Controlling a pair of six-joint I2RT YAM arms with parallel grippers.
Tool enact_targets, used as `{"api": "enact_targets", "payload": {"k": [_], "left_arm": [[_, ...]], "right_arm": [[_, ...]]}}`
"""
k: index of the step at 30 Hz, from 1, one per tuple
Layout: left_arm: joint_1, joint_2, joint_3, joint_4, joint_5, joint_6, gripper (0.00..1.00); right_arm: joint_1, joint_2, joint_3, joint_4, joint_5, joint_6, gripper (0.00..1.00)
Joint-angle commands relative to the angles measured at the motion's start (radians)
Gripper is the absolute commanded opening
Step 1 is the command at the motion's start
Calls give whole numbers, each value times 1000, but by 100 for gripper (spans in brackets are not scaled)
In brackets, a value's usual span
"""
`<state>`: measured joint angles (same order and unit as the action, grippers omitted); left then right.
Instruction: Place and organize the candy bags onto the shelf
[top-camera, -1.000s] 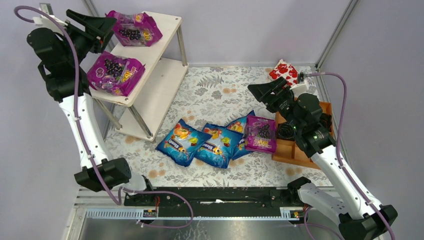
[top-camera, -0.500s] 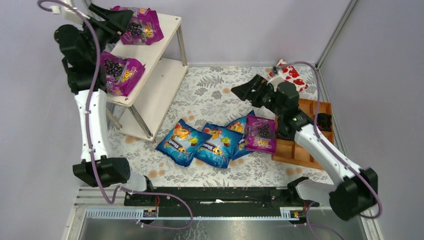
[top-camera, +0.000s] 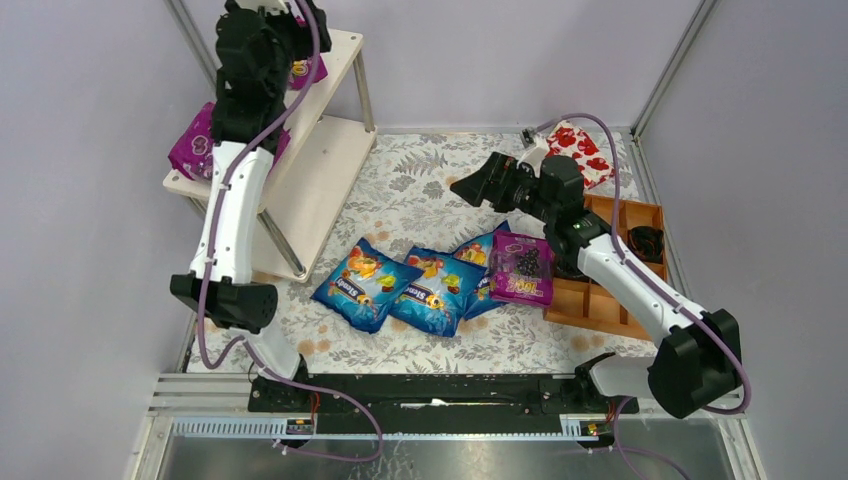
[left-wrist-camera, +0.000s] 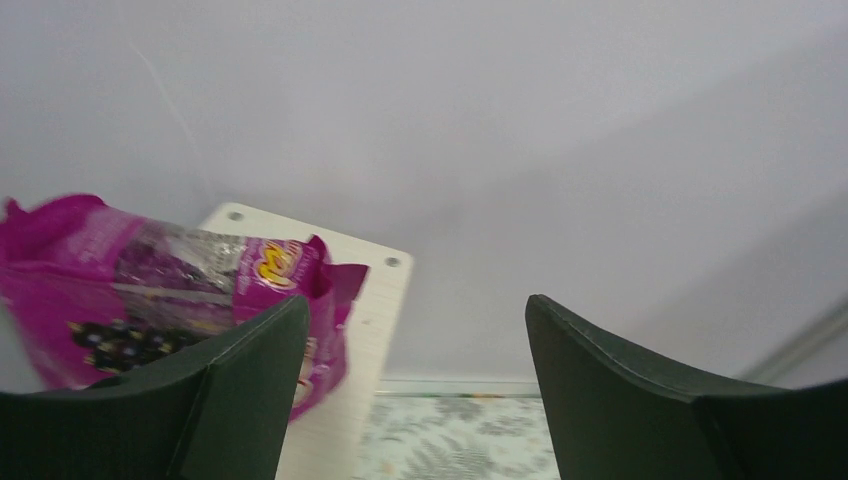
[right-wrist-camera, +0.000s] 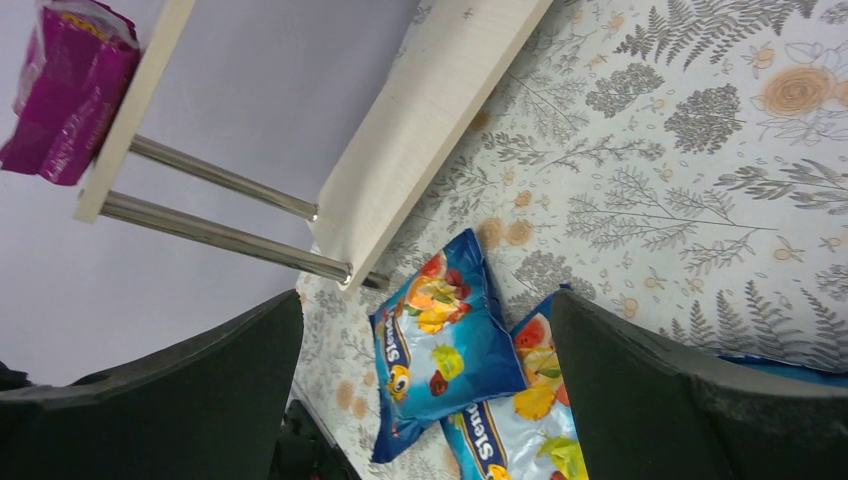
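The shelf (top-camera: 325, 165) stands at the back left. Two purple candy bags lie on its upper board: one at the far end (top-camera: 312, 70), mostly hidden by my left arm, one at the near end (top-camera: 188, 150). In the left wrist view my left gripper (left-wrist-camera: 415, 300) is open and empty, with the far purple bag (left-wrist-camera: 150, 290) behind its left finger. Three blue candy bags (top-camera: 365, 283) (top-camera: 432, 290) (top-camera: 478, 250) and a purple one (top-camera: 521, 268) lie on the tablecloth. My right gripper (top-camera: 470, 187) hangs open above them; between its fingers show two blue bags (right-wrist-camera: 450, 350) (right-wrist-camera: 520, 430).
A red-and-white package (top-camera: 580, 150) lies at the back right. A brown compartment tray (top-camera: 610, 290) sits right of the purple bag, with a black item (top-camera: 648, 240) in it. Metal frame posts and walls close in the back and sides.
My left arm has swung right and up over the shelf's far end, and its jaws stand wider, apart from the purple bag. My right gripper has shifted left over the tablecloth.
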<state>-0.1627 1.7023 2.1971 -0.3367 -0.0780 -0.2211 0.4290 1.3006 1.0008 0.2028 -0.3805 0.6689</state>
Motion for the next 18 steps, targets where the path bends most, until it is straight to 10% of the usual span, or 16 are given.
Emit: {"api": "enact_targets", "payload": {"k": [1, 4, 12, 18], "left_arm": [[-27, 50, 39, 124, -167, 327, 75], [-29, 97, 72, 144, -205, 347, 65], [-35, 174, 98, 137, -222, 359, 79], [-35, 199, 108, 134, -292, 370, 54]], "right_arm": [[-3, -64, -15, -23, 23, -94, 100], [-4, -69, -31, -24, 15, -106, 100], [-4, -72, -84, -6, -2, -97, 100], [-3, -67, -88, -4, -9, -92, 100]]}}
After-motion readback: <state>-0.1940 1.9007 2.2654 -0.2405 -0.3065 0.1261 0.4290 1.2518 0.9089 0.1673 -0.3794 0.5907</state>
